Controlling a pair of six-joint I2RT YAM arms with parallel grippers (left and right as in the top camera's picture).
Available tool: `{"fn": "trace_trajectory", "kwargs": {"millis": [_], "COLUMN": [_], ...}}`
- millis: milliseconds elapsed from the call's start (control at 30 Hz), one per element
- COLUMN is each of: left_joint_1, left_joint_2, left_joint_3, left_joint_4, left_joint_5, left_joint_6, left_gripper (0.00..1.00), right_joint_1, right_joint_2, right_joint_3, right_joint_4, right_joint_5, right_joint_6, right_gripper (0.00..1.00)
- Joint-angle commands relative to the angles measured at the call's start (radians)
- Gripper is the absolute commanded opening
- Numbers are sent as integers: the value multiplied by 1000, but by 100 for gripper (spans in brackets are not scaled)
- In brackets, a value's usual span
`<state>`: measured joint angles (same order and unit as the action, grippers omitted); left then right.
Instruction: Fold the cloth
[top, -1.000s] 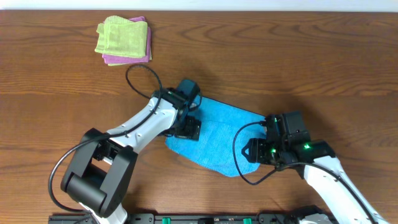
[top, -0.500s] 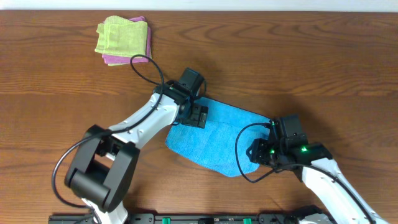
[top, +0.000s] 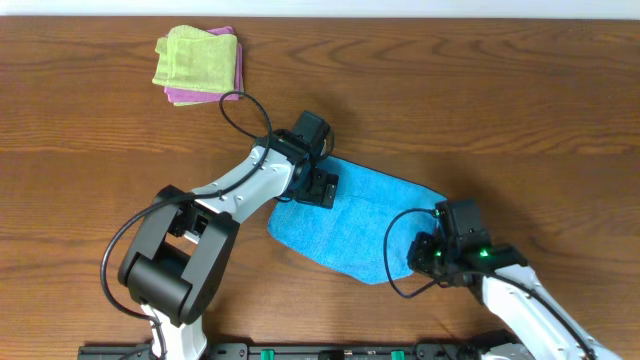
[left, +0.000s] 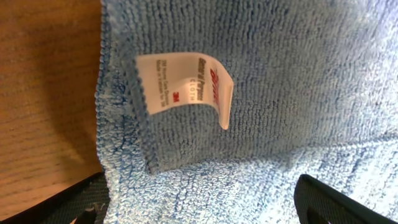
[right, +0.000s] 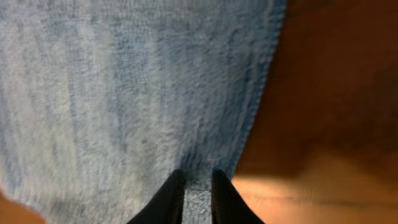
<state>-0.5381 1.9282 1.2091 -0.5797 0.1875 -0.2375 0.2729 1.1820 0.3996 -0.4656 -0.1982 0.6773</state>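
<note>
Where the wide brown wooden table is seen from overhead, the bright sky-blue terry cloth lies flat near its middle, set askew to the table's sides.

- Edges: the far edge runs from under the left gripper down to the right; the near corner points toward the robot. Both grippers are at opposite ends of the cloth.
- Left gripper: over the cloth's far left corner. Left wrist view: the left gripper has its fingers spread wide, nothing between them but the cloth below. The stitched hem borders bare wood on the left. A small white sewn-in label sits just inside the hem, its free end curling up.
- Right gripper: at the cloth's right edge. Right wrist view: the right gripper has its fingers drawn close, pinching a strip of the cloth near its hem; wood shows just right of that edge.
- Room: wood shows on every side of the cloth, broadest to the far right and to the left.
- The light green folded cloth rests on the pink folded cloth, far left corner, well apart from both arms.
</note>
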Motion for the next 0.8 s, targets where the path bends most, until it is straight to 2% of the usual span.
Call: {"fn": "trace_trajectory", "kwargs": {"millis": [0,200,400,700,733,767], "left_joint_1": [1,-2,-4,-6,-6,-6], "left_joint_2": [40,40,40,40,40,40], "left_joint_3": [2,2,2,2,2,2], "left_joint_4": [-41,-204,-224,-296,-303,-307], "left_joint_5": [43,76,46,47,47,47], "left_joint_6": [3,-6,-33,-93,-93,-93], "left_gripper": [95,99,100,100,95,95], "right_joint_1": [10,10,10,-11,-18,-24], "right_joint_2": [19,49,49,49,49,49], "right_joint_3": [-50,-74,-74,-74,-74,-74], "right_joint_4": [74,203,194,222,237,248], "right_joint_5": [35,90,94,187,207,225], "right_joint_6": [33,-45,-180,-177,-177,-177], "right_gripper": [13,14,19,18,18,18]}}
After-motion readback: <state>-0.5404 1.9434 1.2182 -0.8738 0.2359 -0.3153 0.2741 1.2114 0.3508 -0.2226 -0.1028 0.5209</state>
